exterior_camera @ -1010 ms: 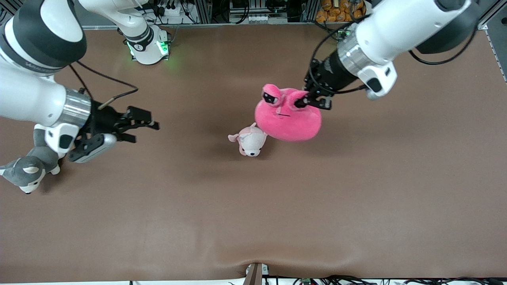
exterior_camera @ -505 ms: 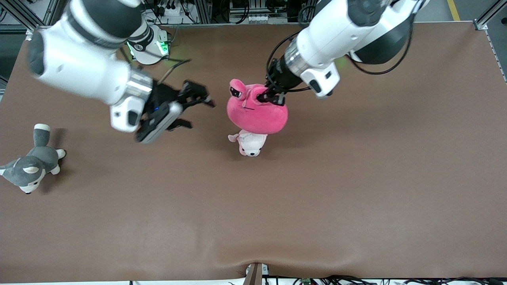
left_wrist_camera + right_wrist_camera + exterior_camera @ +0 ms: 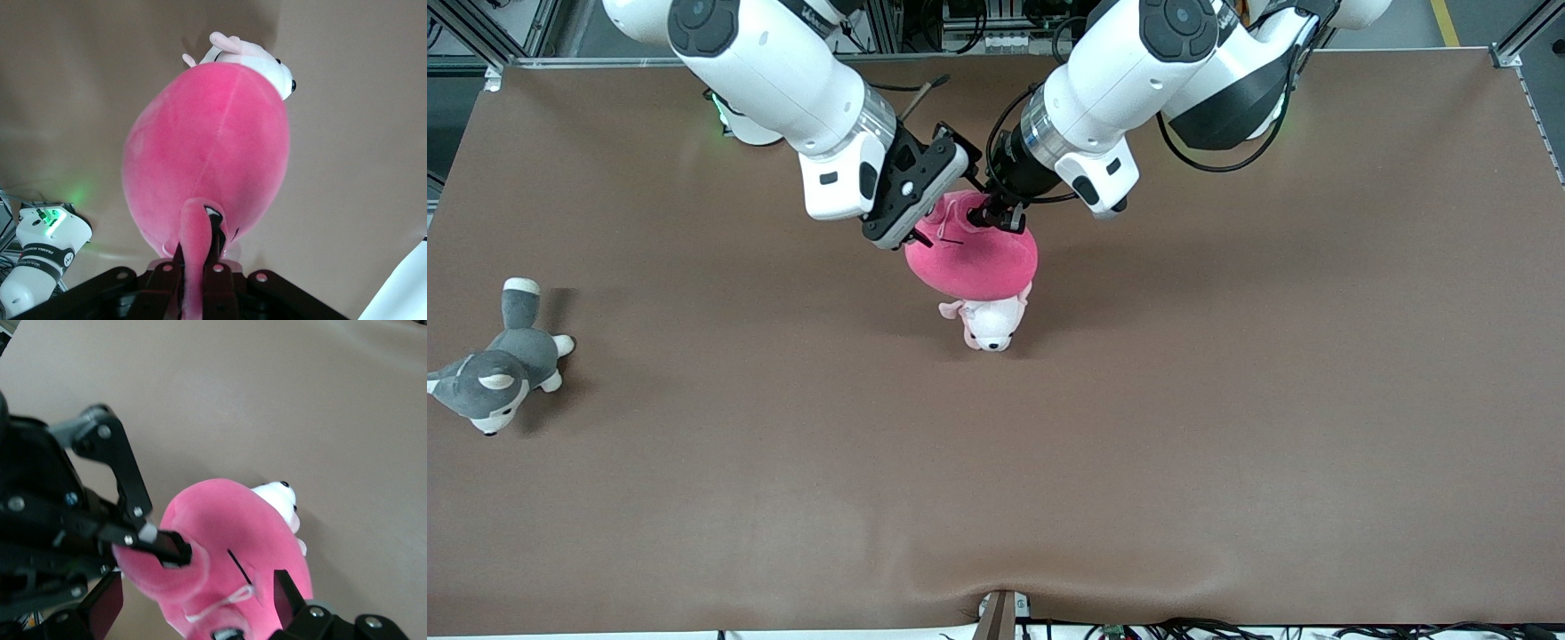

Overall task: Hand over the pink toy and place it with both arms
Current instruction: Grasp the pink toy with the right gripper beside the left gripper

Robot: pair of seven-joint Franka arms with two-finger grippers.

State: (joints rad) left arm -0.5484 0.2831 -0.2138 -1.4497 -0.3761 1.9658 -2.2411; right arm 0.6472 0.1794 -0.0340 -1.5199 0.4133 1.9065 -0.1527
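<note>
Pink toy point(image 3: 971, 258) hung clamped in the left claw point(image 3: 996, 216); right claw point(image 3: 925, 233) was spread around it, handover unfinished, placing left.

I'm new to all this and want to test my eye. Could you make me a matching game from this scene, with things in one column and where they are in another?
Things:
1. pink toy
2. pale pink-and-white plush
3. grey-and-white dog
4. right gripper

Places or states:
A. lies at the right arm's end of the table
B. open around the toy's face
C. hangs from the left gripper
D. lies on the table under the hanging toy

Pairs: 1-C, 2-D, 3-A, 4-B
</note>
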